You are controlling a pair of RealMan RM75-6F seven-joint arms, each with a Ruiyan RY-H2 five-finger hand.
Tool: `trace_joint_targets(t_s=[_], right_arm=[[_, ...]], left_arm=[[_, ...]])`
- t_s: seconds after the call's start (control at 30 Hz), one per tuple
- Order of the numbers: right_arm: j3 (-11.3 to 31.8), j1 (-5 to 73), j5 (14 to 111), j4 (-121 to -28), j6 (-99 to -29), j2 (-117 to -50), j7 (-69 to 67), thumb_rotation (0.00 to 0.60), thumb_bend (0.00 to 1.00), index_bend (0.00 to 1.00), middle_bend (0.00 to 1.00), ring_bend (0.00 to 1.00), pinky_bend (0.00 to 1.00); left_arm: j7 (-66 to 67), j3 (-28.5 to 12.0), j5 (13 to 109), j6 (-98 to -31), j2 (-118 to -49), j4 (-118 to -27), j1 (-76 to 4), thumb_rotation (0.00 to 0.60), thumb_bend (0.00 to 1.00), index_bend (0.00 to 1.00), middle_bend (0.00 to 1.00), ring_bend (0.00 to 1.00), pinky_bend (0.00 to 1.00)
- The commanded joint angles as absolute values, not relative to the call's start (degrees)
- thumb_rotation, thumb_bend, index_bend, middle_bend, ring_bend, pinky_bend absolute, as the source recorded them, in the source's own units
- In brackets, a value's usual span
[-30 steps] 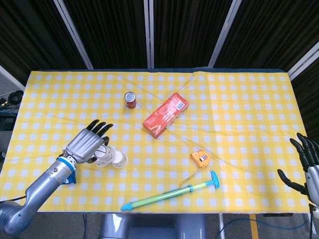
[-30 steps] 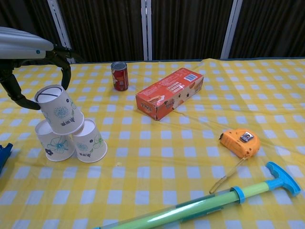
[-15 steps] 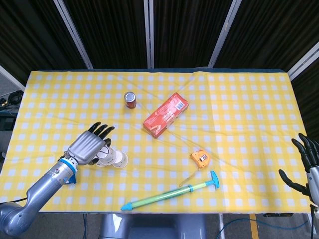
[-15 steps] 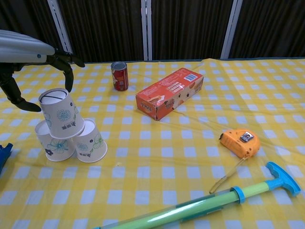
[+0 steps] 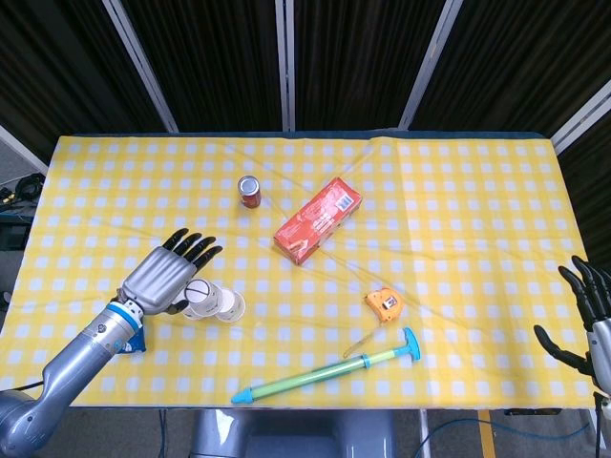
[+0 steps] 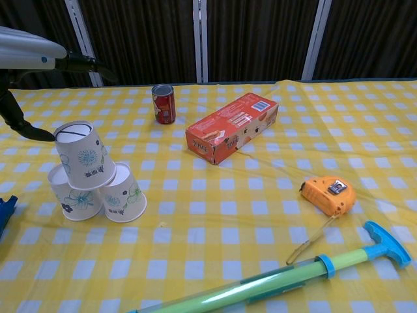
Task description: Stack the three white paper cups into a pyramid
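Note:
Three white paper cups with flower prints stand upside down as a pyramid at the table's front left. The top cup [image 6: 83, 156] rests upright on the left cup [image 6: 70, 193] and the right cup [image 6: 124, 193]. From above, the cups [image 5: 212, 302] show partly under my left hand [image 5: 170, 274]. That hand hovers above them with fingers spread and holds nothing; in the chest view my left hand [image 6: 29, 65] is above and left of the top cup, its thumb tip at the cup's rim. My right hand [image 5: 587, 313] stays open at the table's right edge.
A red can [image 5: 249, 191] stands at the back. A red carton [image 5: 318, 219] lies mid-table. An orange tape measure [image 5: 385, 305] and a green-and-blue pump toy [image 5: 329, 374] lie near the front edge. The yellow checked cloth [image 5: 458, 191] covers the table.
My left hand has let go of the top cup and lifted slightly, its fingers spreading. The top cup stands upright on the two lower cups. The right hand barely moved.

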State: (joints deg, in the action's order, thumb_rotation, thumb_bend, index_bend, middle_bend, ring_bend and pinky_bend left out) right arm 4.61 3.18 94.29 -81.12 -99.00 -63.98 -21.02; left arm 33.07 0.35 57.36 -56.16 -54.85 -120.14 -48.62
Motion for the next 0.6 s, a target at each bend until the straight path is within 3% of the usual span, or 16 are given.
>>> trace_joint_targets(t_s=[0.03, 0.27, 0.4, 0.6], right_arm=[[4.8, 3.3, 93.9, -80.8, -98.6, -64.2, -20.1, 0.600, 0.17, 0.08, 0.00, 0.00, 0.00], [4.6, 3.6, 92.7, -80.9, -96.2, -64.5, -17.8, 0.600, 0.17, 0.06, 0.00, 0.00, 0.00], [4.3, 3.9, 92.4, -81.5, -94.7, -64.5, -15.7, 0.600, 0.16, 0.05, 0.00, 0.00, 0.00], [4.2, 4.3, 91.5, -82.0, -92.7, -64.8, -12.5, 0.600, 0.16, 0.04, 0.00, 0.00, 0.00]], left_arm=[[29.7, 0.1, 62.3, -60.8, -54.3, -121.3, -45.0, 0.600, 0.24, 0.01, 0.00, 0.00, 0.00], [25.3, 3.8, 76.7, -77.0, -58.3, -117.1, -32.5, 0.600, 0.22, 0.00, 0.00, 0.00, 0.00], [23.4, 5.5, 82.4, -86.3, -63.6, -109.8, -25.0, 0.600, 0.21, 0.00, 0.00, 0.00, 0.00], [21.3, 7.2, 83.9, -91.5, -69.7, -101.0, -18.1, 0.600, 0.19, 0.00, 0.00, 0.00, 0.00]])
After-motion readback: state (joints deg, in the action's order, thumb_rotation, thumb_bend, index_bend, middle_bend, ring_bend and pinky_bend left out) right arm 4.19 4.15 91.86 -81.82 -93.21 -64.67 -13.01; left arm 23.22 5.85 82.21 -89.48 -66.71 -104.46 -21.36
